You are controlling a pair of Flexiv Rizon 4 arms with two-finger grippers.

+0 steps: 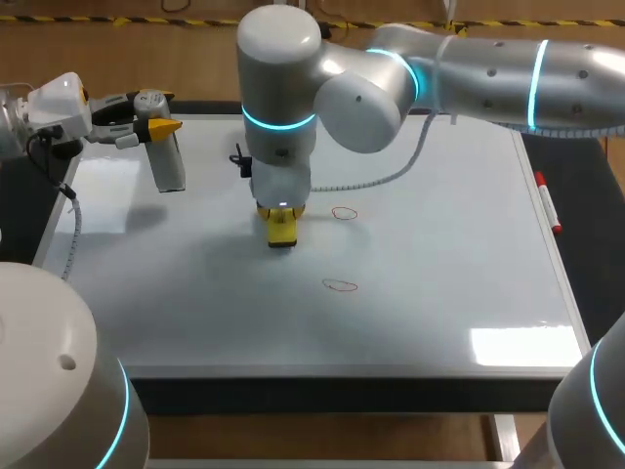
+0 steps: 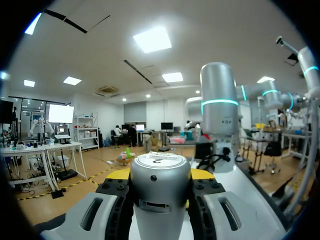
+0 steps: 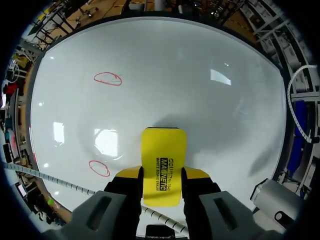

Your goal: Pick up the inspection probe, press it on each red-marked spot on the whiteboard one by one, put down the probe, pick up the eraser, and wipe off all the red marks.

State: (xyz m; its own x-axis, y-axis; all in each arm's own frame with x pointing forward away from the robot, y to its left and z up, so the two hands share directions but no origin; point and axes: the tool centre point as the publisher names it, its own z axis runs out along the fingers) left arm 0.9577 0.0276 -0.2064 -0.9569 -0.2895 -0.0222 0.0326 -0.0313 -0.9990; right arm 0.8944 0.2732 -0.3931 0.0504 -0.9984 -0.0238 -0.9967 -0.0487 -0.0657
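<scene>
1. Your right end effector is clamped on the yellow eraser, one finger on each long side. Black print runs across the eraser's face.
2. Your right arm reaches over the whiteboard with its wrist pointing straight down. The eraser sits near one red mark, and a second red mark lies nearer you.
3. Your left end effector grips the inspection probe, which has a label on top, over the whiteboard's far left corner.

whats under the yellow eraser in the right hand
The glossy white whiteboard lies under the yellow rectangular eraser. The patch it covers is hidden; two red oval marks show beside it.
</scene>
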